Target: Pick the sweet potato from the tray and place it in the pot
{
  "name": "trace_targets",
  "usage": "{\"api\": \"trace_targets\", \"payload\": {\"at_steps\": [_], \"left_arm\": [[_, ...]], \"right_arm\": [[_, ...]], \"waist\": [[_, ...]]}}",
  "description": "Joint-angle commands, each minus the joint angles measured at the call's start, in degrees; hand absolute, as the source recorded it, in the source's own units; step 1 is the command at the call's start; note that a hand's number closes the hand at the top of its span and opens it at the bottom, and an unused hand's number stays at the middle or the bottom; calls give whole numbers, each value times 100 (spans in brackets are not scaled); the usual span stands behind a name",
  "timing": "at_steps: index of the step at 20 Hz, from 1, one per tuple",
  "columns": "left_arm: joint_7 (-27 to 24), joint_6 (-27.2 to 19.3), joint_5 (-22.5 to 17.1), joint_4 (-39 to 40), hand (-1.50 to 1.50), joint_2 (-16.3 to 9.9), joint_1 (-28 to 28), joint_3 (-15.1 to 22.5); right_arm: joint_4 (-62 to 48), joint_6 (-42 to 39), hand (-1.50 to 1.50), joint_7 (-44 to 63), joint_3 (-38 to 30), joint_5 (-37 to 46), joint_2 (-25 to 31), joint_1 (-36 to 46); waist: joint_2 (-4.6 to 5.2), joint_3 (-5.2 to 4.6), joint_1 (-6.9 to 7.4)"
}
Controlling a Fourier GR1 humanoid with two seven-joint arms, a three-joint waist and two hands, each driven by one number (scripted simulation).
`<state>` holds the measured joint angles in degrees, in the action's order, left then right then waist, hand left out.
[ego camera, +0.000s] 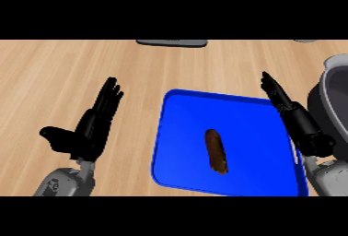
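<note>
The sweet potato [216, 151] lies lengthwise near the middle of the blue tray [178, 138] on the wooden counter [61, 73]. The tray's near edge is close to the view's lower border. The left robot hand [92, 124] rests left of the tray, fingers straight, thumb out, holding nothing. The right robot hand [292, 115] hangs over the tray's right rim, fingers straight, empty, hiding part of that rim. The grey pot [329, 92] is cut off at the right edge. A dark object [171, 42] at the top is only partly visible.
</note>
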<state>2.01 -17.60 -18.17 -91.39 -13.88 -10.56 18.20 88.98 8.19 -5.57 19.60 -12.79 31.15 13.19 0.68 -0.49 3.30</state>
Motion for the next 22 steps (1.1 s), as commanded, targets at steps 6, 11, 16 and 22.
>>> {"api": "trace_targets", "payload": {"at_steps": [6, 11, 16, 22], "left_arm": [[-550, -495, 508, 145, 0, -347, 440, -485], [-951, -479, 422, 159, 0, -191, 946, -517], [-1093, -281, 420, 157, 0, -211, 1023, -478], [-1124, -315, 421, 25, 0, -198, 1150, -542]], "right_arm": [[2284, 364, 150, -1047, 130, 1943, 917, 1015], [2452, 2501, -150, -512, -110, 3764, 833, -544], [3439, 3140, -150, -772, 1238, 5555, 339, -1738], [3492, 2498, -150, 536, 1818, 7835, 67, -2877]], "waist": [[-352, 10, -399], [-212, 36, -732], [-148, 38, -603], [-153, 20, -634]]}}
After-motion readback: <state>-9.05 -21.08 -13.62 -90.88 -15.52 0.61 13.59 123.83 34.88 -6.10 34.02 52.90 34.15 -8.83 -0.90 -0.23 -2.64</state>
